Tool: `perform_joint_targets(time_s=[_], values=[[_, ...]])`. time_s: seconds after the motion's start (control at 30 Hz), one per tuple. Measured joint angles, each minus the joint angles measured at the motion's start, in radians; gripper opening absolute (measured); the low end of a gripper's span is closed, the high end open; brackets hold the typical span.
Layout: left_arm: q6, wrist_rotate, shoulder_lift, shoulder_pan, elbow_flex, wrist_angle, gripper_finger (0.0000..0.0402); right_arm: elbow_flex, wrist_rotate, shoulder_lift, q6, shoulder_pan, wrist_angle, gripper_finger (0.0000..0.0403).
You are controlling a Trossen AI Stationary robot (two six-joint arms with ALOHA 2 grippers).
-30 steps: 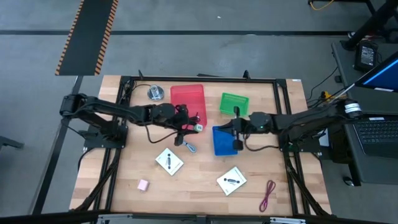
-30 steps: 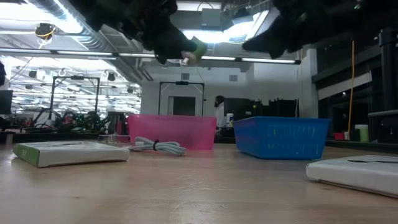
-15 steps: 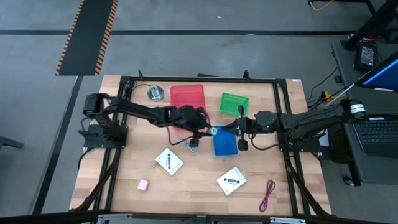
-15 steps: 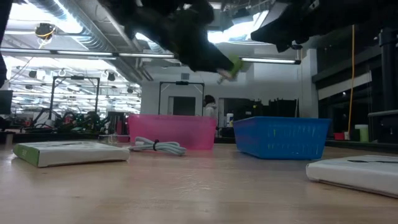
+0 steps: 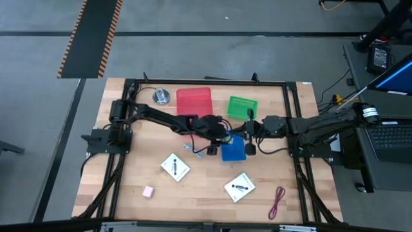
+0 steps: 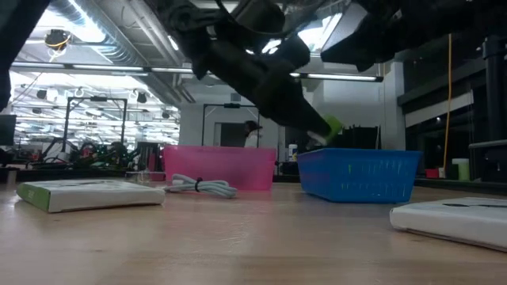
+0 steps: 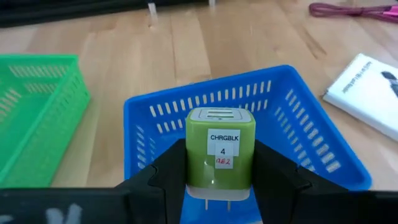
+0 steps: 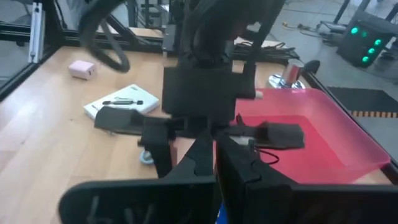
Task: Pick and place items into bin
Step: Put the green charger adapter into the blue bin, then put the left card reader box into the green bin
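My left gripper (image 5: 221,136) is shut on a small green charger block with a white label (image 7: 219,152) and hangs over the blue bin (image 5: 235,151). In the low view the block (image 6: 331,127) shows just above the bin's rim (image 6: 360,154). My right gripper (image 5: 246,134) waits, shut and empty (image 8: 214,152), at the bin's far right side. On the table lie two white cards (image 5: 175,166) (image 5: 239,187), a pink cube (image 5: 147,191), a dark red cord (image 5: 277,201) and a silvery-blue cable (image 5: 196,149). My left gripper pinches the green block between its two fingers (image 7: 171,171), one on each opposite side wall (image 7: 193,155). The labelled face is up, the ports point forward and the prongs toward the wrist. The fingers slant down toward the table's right. The block is lifted clear above the blue bin.
A red bin (image 5: 194,103) and a green bin (image 5: 243,106) stand along the far side, with a round silver disc (image 5: 160,96) to the red bin's left. The two arms come close together over the blue bin. Bare wood shows along the near left.
My left gripper has carried the green block toward the table's right, from the red bin's near edge to above the blue bin, and has dropped lower toward the bin's rim. It has stayed shut on the block.
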Motion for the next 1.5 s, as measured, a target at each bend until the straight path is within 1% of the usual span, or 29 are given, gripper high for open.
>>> perform_joint_targets(time_s=[0.13, 0.3, 0.67, 0.87, 1.03, 1.13, 1.23, 1.4, 1.5], values=[[0.003, 0.000, 0.031, 0.000, 0.020, 0.001, 0.0144, 0.000, 0.001, 0.000, 0.013, 0.000, -0.020, 0.0001], [0.018, -0.002, 0.033, 0.000, 0.022, 0.003, 0.0148, 0.000, 0.002, 0.000, 0.029, 0.000, -0.032, 0.0001], [0.018, -0.003, 0.033, 0.000, 0.022, 0.003, 0.0181, 0.000, 0.002, 0.000, 0.029, 0.000, -0.032, 0.0001], [0.001, -0.022, 0.033, 0.000, 0.022, 0.004, 0.0184, 0.000, 0.001, 0.000, 0.029, 0.000, -0.033, 0.0001], [0.036, -0.020, 0.021, -0.001, 0.022, 0.040, 0.0184, 0.000, 0.001, 0.000, 0.029, 0.000, -0.037, 0.0001], [0.059, -0.014, -0.008, -0.007, 0.021, 0.008, 0.0184, 0.000, 0.001, 0.000, 0.030, 0.000, -0.041, 0.0001], [0.060, -0.012, -0.068, -0.015, 0.021, -0.074, 0.0184, 0.000, 0.001, 0.000, 0.030, 0.000, -0.050, 0.0001], [0.047, -0.013, -0.189, -0.038, 0.021, -0.272, 0.0184, 0.000, 0.000, 0.008, 0.030, 0.000, -0.050, 0.0001], [0.025, -0.061, -0.254, -0.066, 0.021, -0.402, 0.0176, 0.000, 0.000, 0.031, 0.026, 0.006, -0.043, 0.0001]])
